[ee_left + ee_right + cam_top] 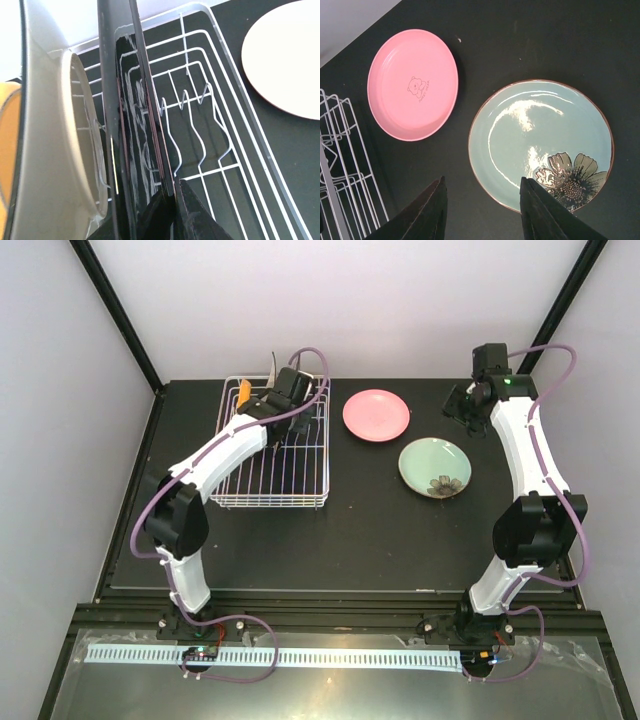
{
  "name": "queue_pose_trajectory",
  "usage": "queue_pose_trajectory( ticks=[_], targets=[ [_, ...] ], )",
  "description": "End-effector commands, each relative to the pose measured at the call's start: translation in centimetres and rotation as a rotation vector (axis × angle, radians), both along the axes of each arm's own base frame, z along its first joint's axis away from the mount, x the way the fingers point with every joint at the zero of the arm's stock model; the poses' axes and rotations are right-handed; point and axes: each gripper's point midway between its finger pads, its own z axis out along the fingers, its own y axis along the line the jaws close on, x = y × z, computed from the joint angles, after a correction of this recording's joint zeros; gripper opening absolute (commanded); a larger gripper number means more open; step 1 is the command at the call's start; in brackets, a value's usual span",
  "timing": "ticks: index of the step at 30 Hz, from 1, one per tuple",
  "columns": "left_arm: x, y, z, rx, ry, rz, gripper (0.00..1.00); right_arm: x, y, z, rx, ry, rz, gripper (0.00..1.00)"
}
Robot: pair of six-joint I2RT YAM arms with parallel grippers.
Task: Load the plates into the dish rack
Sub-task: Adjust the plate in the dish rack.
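In the top view, the dish rack (pixel 270 505) sits at the far left of the black table (pixel 350 540). An orange plate (pixel 243 393) stands in the rack's far left corner, and the left gripper (pixel 285 390) reaches down into the far end. 2 plates are not yet loaded. The pink plate (pixel 375 414) lies flat near the rack's right side, and the pale green plate (pixel 434 467) is further right, with the right gripper (pixel 462 405) hovering near them. The left forearm lies across the rack, so it would probably hinder any loading from the right until it clears.

In the left wrist view, the fingers are pinched almost together on a thin, dark, glossy slab (pixel 132 100) held upright among the wires. It is probably a plate seen edge-on, but which one cannot be told. Just to its left a cream plate (pixel 55 150) stands on edge. To its right several tines (pixel 195 125) hold nothing, which looks like room enough for the last 2.

In the right wrist view, the fingers stand apart and hold nothing, poised above the near left rim of the green plate, with the pink one beyond.
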Motion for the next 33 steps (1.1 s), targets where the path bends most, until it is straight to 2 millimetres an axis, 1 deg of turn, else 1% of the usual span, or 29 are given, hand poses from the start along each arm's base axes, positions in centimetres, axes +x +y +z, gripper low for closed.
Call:
queue_pose_trajectory(
  ticks=[1, 7, 13, 19, 24, 33],
  targets=[
    [0.1, -0.3, 11.6, -0.1, -0.316, -0.036, 0.02, 0.0, -0.2, 0.5, 0.003, -0.03, -0.001, 0.42],
    [-0.7, -1.0, 12.9, -0.084, -0.347, -0.059, 0.02, -0.2, -0.2, 0.3, 0.004, -0.029, -0.001, 0.42],
    [-1.4, -1.2, 14.0, -0.07, -0.378, -0.056, 0.02, -0.3, -0.2, 0.1, 0.004, -0.029, 0.002, 0.42],
    [-1.5, -0.6, 14.7, -0.045, -0.402, -0.029, 0.02, -0.3, -0.1, 0.1, 0.006, -0.031, 0.009, 0.42],
    [-1.5, -0.2, 15.7, -0.033, -0.431, -0.018, 0.02, -0.3, -0.1, 0.4, 0.005, -0.037, 0.012, 0.42],
    [-1.3, 0.3, 16.2, -0.012, -0.46, 0.004, 0.02, -0.3, 0.0, 0.4, 0.004, -0.035, 0.019, 0.42]
  ],
)
